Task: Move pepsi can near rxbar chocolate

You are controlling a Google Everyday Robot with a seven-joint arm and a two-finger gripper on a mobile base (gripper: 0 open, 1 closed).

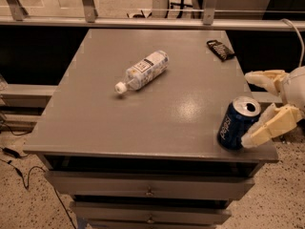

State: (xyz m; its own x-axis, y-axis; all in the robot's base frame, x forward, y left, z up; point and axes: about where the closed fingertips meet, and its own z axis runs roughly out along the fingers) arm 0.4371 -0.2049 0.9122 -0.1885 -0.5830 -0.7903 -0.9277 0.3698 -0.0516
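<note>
Dark blue and upright, the pepsi can sits at the bench's front right corner, well apart from the rxbar chocolate at the back right. The gripper is beside it with its fingers spread wide, one touching the can's side and nothing clamped. The grasp looks to be the step in hand. Next, the fingers should close squarely on the can, then carry it back toward the bar.

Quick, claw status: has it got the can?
Claw: open, at the table's front right edge, gripping nothing; the upright can sits against its nearer finger.
</note>
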